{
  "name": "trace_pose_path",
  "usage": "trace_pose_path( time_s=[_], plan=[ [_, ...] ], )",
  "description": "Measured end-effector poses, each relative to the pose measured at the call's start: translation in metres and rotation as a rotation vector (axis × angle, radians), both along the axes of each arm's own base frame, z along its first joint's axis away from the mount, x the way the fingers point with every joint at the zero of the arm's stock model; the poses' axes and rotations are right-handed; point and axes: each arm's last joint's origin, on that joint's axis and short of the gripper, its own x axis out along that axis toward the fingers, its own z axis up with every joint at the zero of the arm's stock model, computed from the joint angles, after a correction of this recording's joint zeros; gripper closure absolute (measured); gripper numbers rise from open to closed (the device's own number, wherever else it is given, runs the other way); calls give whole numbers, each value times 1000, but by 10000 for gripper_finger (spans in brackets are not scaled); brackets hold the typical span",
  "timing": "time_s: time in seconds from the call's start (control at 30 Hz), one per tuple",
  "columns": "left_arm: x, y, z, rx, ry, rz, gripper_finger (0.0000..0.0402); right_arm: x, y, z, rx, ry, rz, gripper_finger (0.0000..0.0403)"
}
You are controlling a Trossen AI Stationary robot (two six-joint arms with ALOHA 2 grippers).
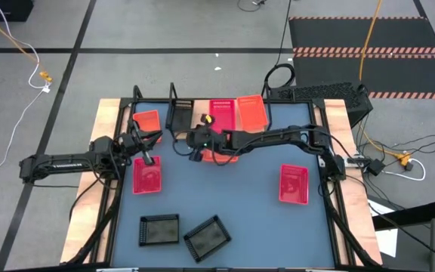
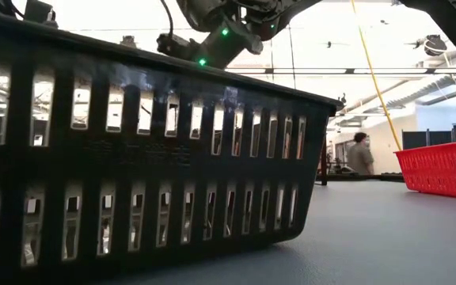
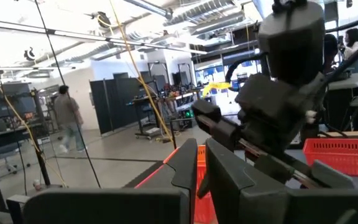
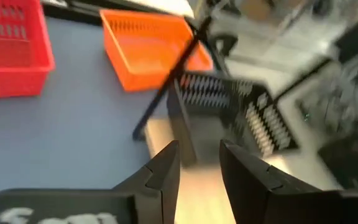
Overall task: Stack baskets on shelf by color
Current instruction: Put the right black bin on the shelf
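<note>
My left gripper (image 1: 149,159) is high and clear of a pinkish-red basket (image 1: 148,180) lying flat on the blue table, and it is shut on nothing. My right gripper (image 1: 198,144) is open and empty. It hovers in front of the black basket (image 1: 181,115) on the shelf (image 1: 202,102). A pinkish-red basket (image 1: 221,113) and an orange basket (image 1: 251,112) also stand on the shelf. Another orange basket (image 1: 148,121) sits by the shelf's left end. One more orange basket (image 1: 223,157) lies partly hidden under the right arm. My left gripper holds no basket. In the left wrist view a thin orange-red strip (image 3: 200,180) fills the narrow gap between the fingers (image 3: 186,168). They come nearly level from the table's left. The basket lies flat on the table.
A third pinkish-red basket (image 1: 293,183) lies on the table's right side. Two black baskets (image 1: 159,229) (image 1: 206,236) sit near the near edge, one (image 2: 133,158) filling the low view. The right arm (image 1: 278,138) stretches across the table's far half. People (image 3: 67,118) stand in the room beyond.
</note>
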Motion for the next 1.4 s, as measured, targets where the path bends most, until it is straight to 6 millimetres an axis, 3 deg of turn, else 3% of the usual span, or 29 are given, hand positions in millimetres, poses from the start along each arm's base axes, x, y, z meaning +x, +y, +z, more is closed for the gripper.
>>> trace_pose_path(
  time_s=[0.17, 0.3, 0.43, 0.57, 1.13, 1.4],
  plan=[
    [0, 0, 1, 5, -14, 0, 364, 8, -13, -4, -17, -35, 190, 282],
    [-1, 0, 3, 16, -31, 4, 364, 10, -36, -20, -7, -28, 183, 246],
    [-1, 0, 4, 50, -26, 17, 364, 8, -56, -16, 39, -84, 190, 213],
    [-2, 1, 6, 73, -34, 35, 364, 5, -64, -21, 104, -60, 214, 209],
    [-5, 7, 11, 124, -69, 106, 364, -1, -74, -38, 126, 61, 242, 268],
    [-6, 8, 12, 135, -82, 119, 364, -3, -78, -40, 131, 84, 234, 329]
  ],
)
